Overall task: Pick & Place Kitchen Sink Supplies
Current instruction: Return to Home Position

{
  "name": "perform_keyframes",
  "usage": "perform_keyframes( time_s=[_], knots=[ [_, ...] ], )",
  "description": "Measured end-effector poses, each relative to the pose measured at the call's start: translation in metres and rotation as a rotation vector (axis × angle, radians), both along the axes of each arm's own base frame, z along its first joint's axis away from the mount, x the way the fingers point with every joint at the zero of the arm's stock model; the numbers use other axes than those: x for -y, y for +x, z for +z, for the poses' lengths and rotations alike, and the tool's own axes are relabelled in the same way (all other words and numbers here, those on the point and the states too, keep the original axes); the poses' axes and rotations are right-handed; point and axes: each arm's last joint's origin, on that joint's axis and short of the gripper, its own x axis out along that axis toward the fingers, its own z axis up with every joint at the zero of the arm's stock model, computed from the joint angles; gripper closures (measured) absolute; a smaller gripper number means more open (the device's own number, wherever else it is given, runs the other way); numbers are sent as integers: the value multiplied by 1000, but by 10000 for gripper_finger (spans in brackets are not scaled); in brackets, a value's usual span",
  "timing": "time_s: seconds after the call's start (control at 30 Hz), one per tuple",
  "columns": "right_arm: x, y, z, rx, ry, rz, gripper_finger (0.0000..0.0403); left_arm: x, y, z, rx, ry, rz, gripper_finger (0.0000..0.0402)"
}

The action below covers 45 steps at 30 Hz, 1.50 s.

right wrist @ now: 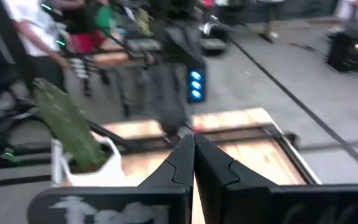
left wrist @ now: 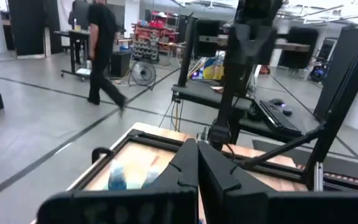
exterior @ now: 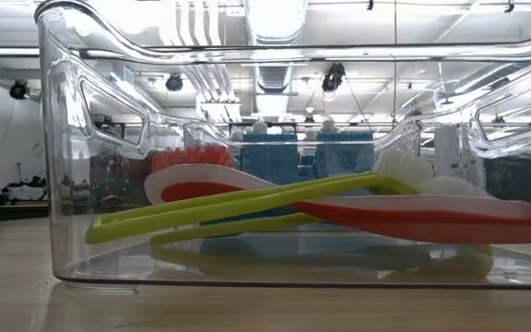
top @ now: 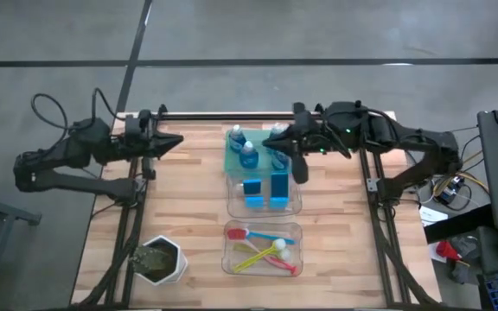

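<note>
L gripper (top: 176, 142): fingers pressed together, nothing held, at far left edge of table (top: 188, 199), tip pointing inward. R gripper (top: 269, 138): fingers likewise closed tight, empty, above far end of green tray (top: 229, 166). Bottles (top: 247, 155), blue liquid, white caps: upright in that tray, 2 seen clearly, further count unclear under R arm; blue sponges (top: 266, 188): on edge in middle clear bin (top: 232, 209); brushes (top: 262, 247), yellow-green, pink-red, blue: lying crossed in near clear bin (top: 226, 252), handles overlapping; white pot w/ greenery (top: 161, 261): near-left corner, apart from bins.
</note>
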Motion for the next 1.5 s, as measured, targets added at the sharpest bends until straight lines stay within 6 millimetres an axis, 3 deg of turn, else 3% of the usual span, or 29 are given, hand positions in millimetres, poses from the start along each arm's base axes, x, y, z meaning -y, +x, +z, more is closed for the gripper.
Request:
perform_keyframes(
  time_s=[0.23, 0.53, 0.8, 1.07, 1.5],
  knots=[
    [6, -47, -40, -36, 10, -217, 394, -1, -10, -34, -33, -10, 42, 401],
    [8, -101, -105, -175, -23, -240, 394, -2, -7, -89, -122, -3, 74, 401],
    [3, -121, -155, -9, 9, -89, 394, -1, -9, -116, 80, 21, 48, 401],
    [2, -147, -198, 148, 41, -50, 394, 1, -15, -162, 37, 5, 6, 401],
    [1, -173, -255, 366, 80, 8, 394, 2, -14, -215, 1, -77, -33, 401]
  ],
)
